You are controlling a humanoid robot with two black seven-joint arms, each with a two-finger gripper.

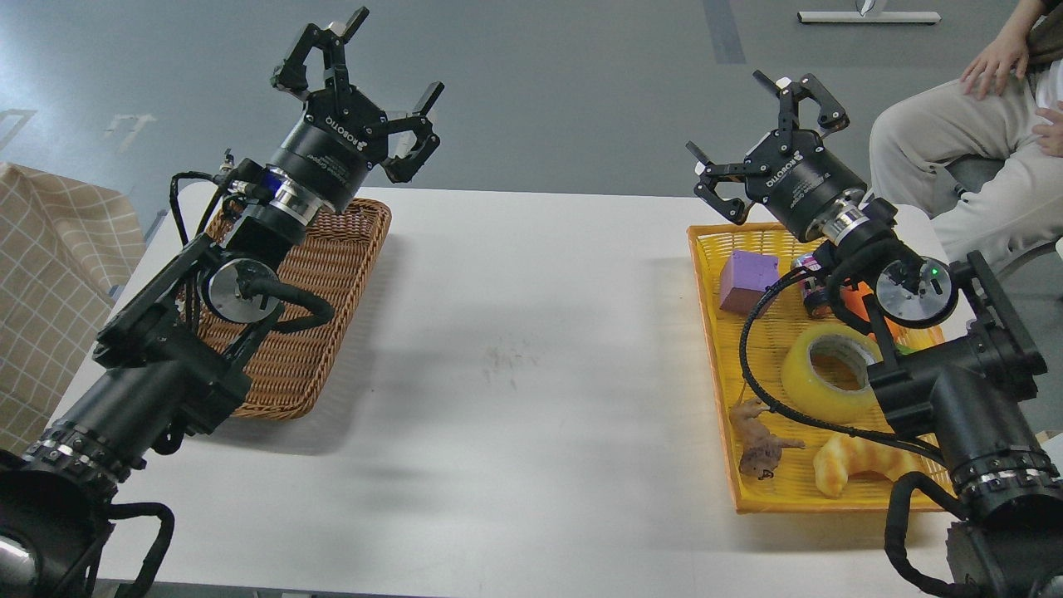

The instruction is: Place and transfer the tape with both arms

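Observation:
The tape (822,374), a wide yellowish translucent roll with a pale core, lies flat in the orange tray (706,274) on the right, partly hidden by my right arm. My right gripper (768,137) hangs open above the tray's far end, well beyond the tape, holding nothing. On the left, my left gripper (374,79) is raised over the far end of the brown wicker basket (332,274), its fingers spread open and empty.
The tray also holds a purple block (747,281), a small can (810,286), a brown animal figure (760,444) and a golden croissant toy (855,465). A seated person (972,124) is at the far right. A checked cloth (50,274) lies left of the white table (531,349).

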